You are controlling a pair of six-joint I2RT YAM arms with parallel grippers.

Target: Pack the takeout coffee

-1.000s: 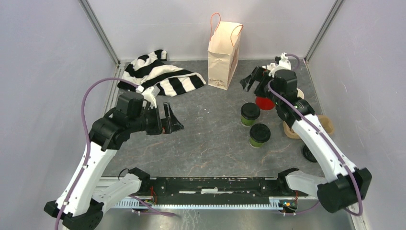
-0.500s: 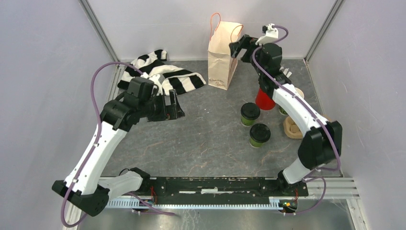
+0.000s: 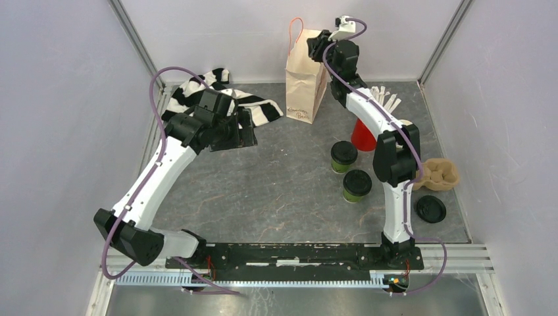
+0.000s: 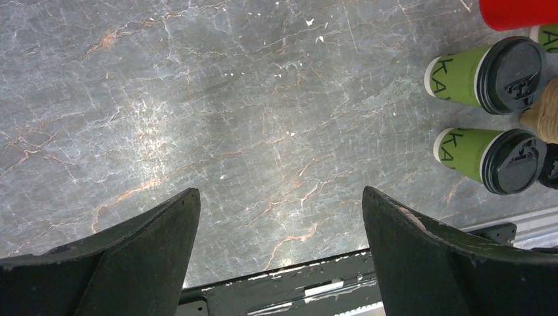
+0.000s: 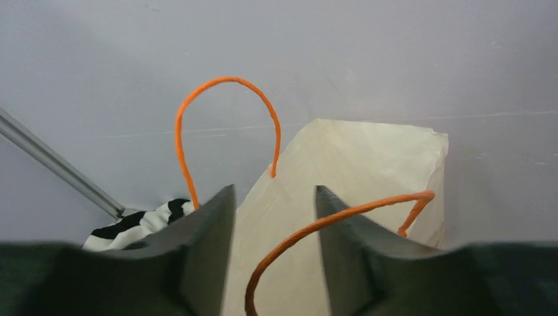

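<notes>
Hangs the left gripper point(image 4: 279, 192) above bare grey table point(image 4: 197, 99), jaws spread wide, gripping nothing. Places the takeout coffee off to that gripper's right: farther cup point(image 4: 487, 72) and nearer cup point(image 4: 490, 158), upright, side by side, black lids on (neither touched by an arm). Holds the right gripper point(image 5: 273, 191) level with the paper bag point(image 5: 355, 171) top, jaws narrowed but apart, orange handle point(image 5: 329, 220) crossing the gap unpinched. Puts both cups well to the near side of and below that gripper.

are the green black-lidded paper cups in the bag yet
Out: both green cups stand on the table, apart from the cream paper bag.
</notes>
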